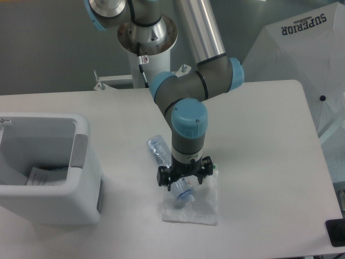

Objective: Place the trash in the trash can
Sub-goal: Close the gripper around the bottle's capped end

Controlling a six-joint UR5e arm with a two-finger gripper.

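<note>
1. White table (259,140) fills the view; the bin (51,194) stands at its left edge, cut off there.
2. The arm hides the middle of the bottle (157,147), which lies across the sheet (200,208).
3. The gripper (184,179) points straight down, fingers apart astride the bottle; contact is unclear.

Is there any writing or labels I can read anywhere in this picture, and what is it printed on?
"SUPERIOR": black letters, tilted, on the white panel behind the table's far right corner.
The bottle under the gripper has a bluish label: print too small to read.
The white sheet has a green strip: no text legible.
The sticker on the robot base: too blurred to read.
The trash can: no writing visible.
</note>
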